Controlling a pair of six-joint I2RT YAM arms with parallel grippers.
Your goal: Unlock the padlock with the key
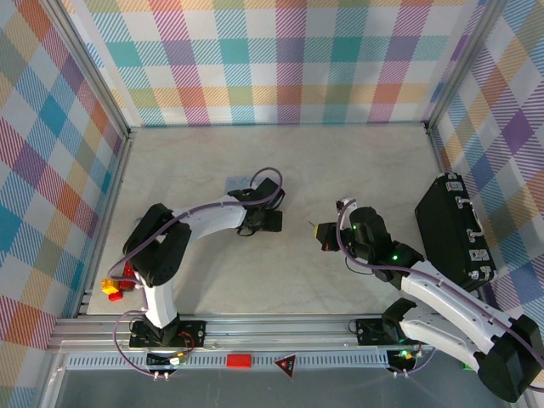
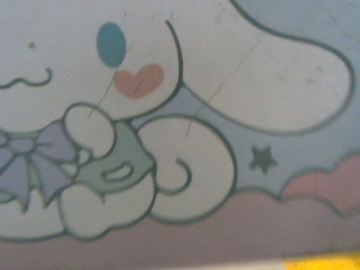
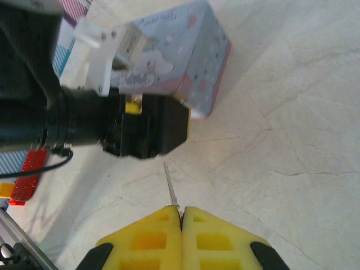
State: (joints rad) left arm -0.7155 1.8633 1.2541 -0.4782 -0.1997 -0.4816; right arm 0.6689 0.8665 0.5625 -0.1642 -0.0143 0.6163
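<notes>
My right gripper (image 3: 182, 212) is shut on the key (image 3: 171, 188), a slim metal blade sticking out of the yellow fingertips towards the left arm. From above, that gripper (image 1: 325, 231) hovers at mid-table with the key (image 1: 311, 223) at its tip. The pastel cartoon tin (image 3: 180, 62) lies flat. My left gripper (image 1: 259, 219) straddles it with jaws wide. The tin's printed face (image 2: 185, 129) lies right against the left wrist camera, with a yellow pad (image 2: 326, 262) at its bottom edge. The padlock is hidden. A gap of bare table separates the key tip from the left gripper's black body (image 3: 149, 126).
A black case (image 1: 450, 229) lies at the right wall. Small red and yellow parts (image 1: 115, 285) sit by the left arm's base at the left edge. Plaid walls close in three sides of the pale table (image 1: 340, 153).
</notes>
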